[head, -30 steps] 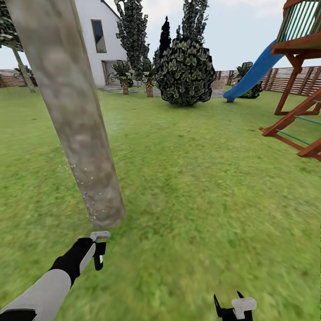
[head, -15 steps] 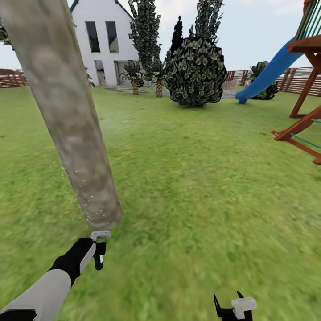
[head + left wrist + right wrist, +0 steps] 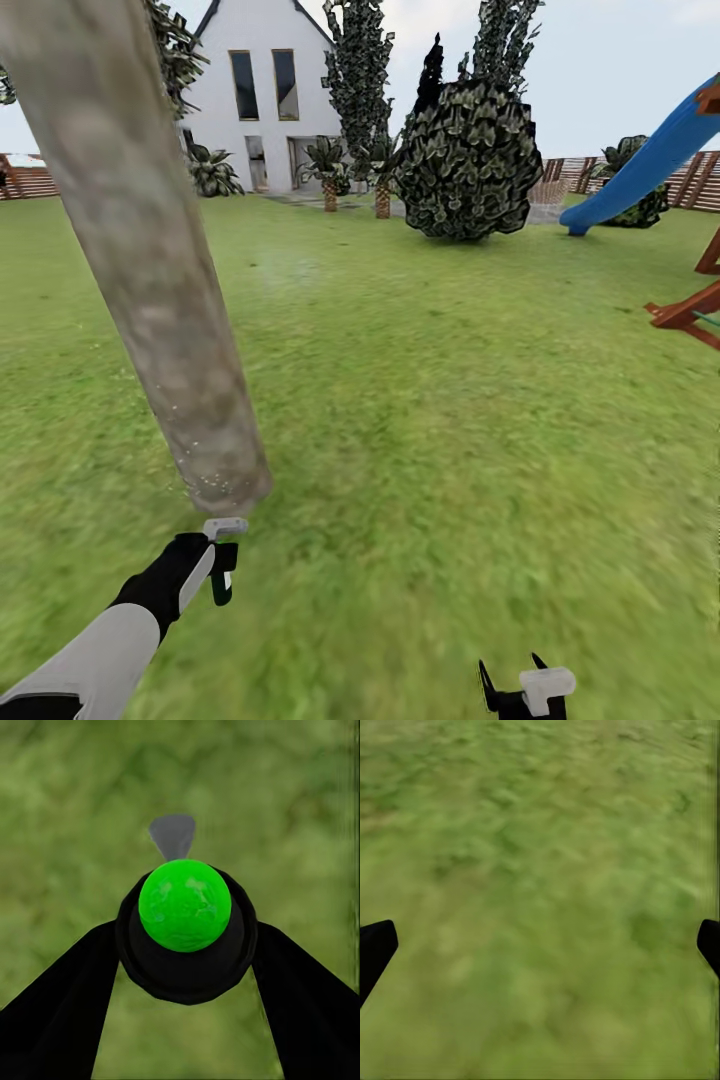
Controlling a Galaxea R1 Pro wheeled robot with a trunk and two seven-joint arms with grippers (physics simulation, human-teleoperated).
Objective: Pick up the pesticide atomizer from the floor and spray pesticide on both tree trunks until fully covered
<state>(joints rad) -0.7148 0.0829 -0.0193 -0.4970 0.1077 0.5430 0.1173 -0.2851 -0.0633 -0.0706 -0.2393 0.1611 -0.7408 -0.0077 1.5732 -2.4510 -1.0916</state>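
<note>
The blurry green grass floor (image 3: 470, 420) spreads all round me to a brown slatted wooden fence (image 3: 30, 182), with a white gabled house (image 3: 255, 110) at the far side. Right before me, left of centre, stands the thick, smooth tree trunk of mottled beige-grey bark (image 3: 150, 270), leaning slightly; fine whitish specks of pesticide (image 3: 205, 470) dot its lower part near the ground. Farther off is a rounded dark green mottled bush (image 3: 465, 160), tall jagged dark green foliage (image 3: 357, 70) behind it, a narrow black tree (image 3: 432, 70) and small palms (image 3: 330, 165) by the house. At the right edge I see a blue slide (image 3: 650, 160) and the reddish-brown wooden beams of a play frame (image 3: 690, 310).

My left gripper (image 3: 215, 565) is stretched toward the trunk's foot, just short of it, and its black fingers (image 3: 67, 1012) are clamped either side of the pesticide atomizer (image 3: 185, 926), a black-bodied sprayer with a bright green round cap and a grey nozzle tip. My right gripper (image 3: 540, 937) hangs low over bare grass, its black fingertips (image 3: 375, 945) spread wide apart with nothing between them.
</note>
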